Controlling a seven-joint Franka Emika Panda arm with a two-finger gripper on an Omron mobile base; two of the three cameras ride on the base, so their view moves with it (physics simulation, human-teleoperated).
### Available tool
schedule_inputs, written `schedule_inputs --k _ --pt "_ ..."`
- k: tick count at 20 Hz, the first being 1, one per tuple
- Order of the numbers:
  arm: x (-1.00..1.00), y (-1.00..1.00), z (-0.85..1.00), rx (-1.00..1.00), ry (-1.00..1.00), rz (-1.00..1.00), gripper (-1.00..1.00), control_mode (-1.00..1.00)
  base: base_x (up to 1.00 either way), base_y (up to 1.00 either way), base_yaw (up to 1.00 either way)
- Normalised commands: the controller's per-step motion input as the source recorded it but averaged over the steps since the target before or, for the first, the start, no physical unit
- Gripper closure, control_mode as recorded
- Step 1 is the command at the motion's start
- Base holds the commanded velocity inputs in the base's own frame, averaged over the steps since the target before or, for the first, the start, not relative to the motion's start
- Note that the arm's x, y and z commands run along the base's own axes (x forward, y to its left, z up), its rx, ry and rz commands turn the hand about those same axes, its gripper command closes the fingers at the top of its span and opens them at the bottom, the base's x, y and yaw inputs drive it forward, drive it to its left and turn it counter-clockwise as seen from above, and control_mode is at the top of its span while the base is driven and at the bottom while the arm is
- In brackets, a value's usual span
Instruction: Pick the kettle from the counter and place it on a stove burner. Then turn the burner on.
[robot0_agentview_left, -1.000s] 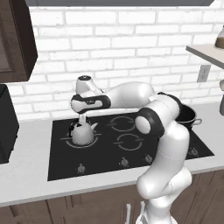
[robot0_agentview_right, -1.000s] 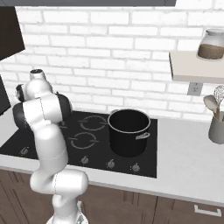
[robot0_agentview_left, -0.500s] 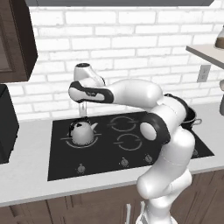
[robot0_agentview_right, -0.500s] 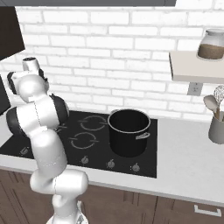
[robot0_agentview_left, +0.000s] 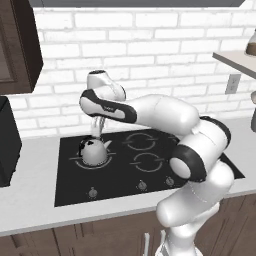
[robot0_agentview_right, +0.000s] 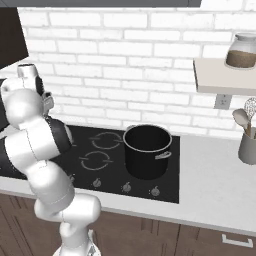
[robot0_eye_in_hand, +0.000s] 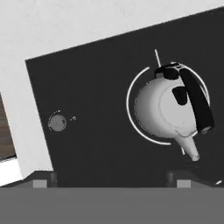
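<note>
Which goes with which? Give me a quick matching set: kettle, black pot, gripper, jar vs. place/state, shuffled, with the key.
Column 1:
1. kettle
2. black pot
3. gripper
4. jar

Column 2:
a. on the wall shelf
b. open, raised above the kettle, holding nothing
c. standing inside the stove burner ring at the cooktop's left
d. on the cooktop's right side, seen in the right base view

Pairs: 1-c, 2-d, 3-b, 4-a
</note>
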Motion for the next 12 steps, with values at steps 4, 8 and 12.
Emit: schedule_inputs --k 4,8,12 --pt "-0.60 -0.21 -0.09 0.00 0.07 -0.61 -1.00 -1.00 0.00 0.00 0.00" --pt "-0.54 -0.14 -0.01 0.00 0.06 -0.59 -1.00 -1.00 0.00 0.00 0.00" --pt "-0.66 -0.12 -0.07 0.00 -0.01 -0.44 -1.00 -1.00 0.00 0.00 0.00"
